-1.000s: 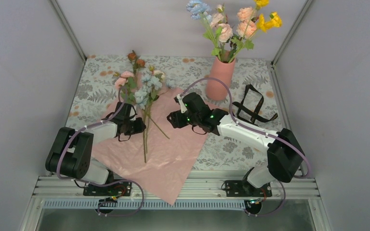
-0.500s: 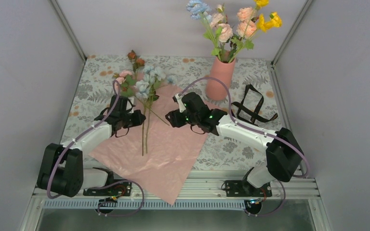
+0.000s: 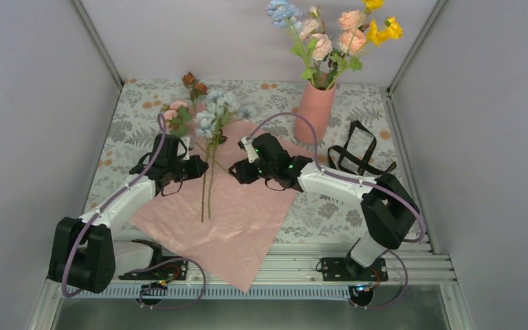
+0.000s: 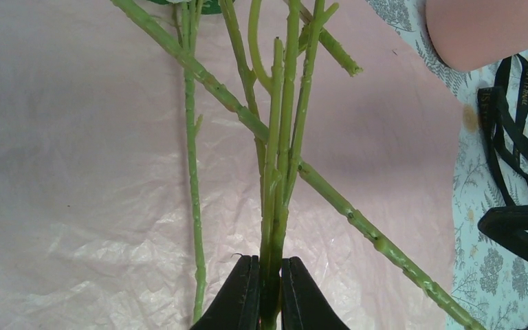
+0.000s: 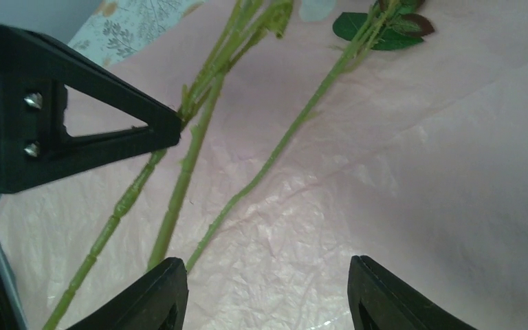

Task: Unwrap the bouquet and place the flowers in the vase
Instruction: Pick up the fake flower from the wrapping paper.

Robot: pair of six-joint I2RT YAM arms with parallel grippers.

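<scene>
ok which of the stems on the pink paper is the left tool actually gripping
The upright middle cluster, pinched in the shut left tool. The thin single stem beside it and the thick diagonal stem sit outside the grip.

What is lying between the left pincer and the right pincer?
Loose green stems on the pink wrapping sheet, nothing else. The right wrist view shows it: the left pincer shut on other stems, the right pincer open.

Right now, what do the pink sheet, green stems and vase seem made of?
Pink sheet: thin paper, matte, finely crinkled. Green stems: probably moulded plastic, uniform colour with small nubs and slight sheen. Vase: smooth matte ceramic or plastic; no glare, cannot tell which.
</scene>
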